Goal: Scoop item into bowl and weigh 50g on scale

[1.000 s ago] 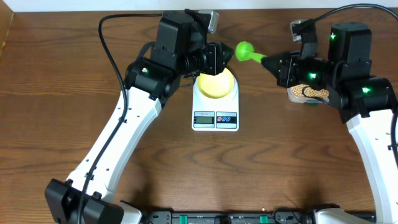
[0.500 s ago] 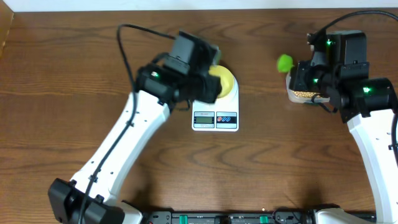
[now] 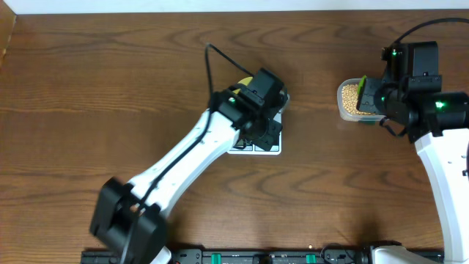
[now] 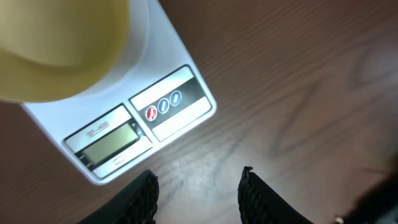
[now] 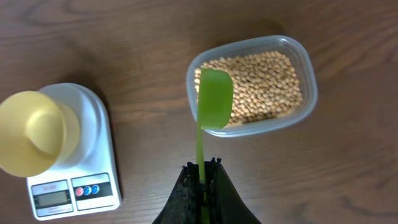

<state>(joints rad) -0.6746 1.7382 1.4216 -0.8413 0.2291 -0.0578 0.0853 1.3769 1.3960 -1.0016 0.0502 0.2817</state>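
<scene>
- The scale (image 5: 102,149) lies on the desk (image 4: 298,81), with its display and its red and blue buttons along one short edge.
- The bowl (image 5: 31,134) sits on the scale's round platform, at the end away from the display.
- The left gripper (image 4: 198,193) hovers over the desk just beside the scale's button edge, its jaws apart with nothing between them.
- A clear tub (image 5: 273,129) stands well apart from the scale on the right arm's side and holds the beans (image 5: 264,87).
- The right gripper (image 5: 202,180) is clamped on the thin handle of a green scoop (image 5: 215,99), whose cup hangs over the tub rim nearest the scale.
</scene>
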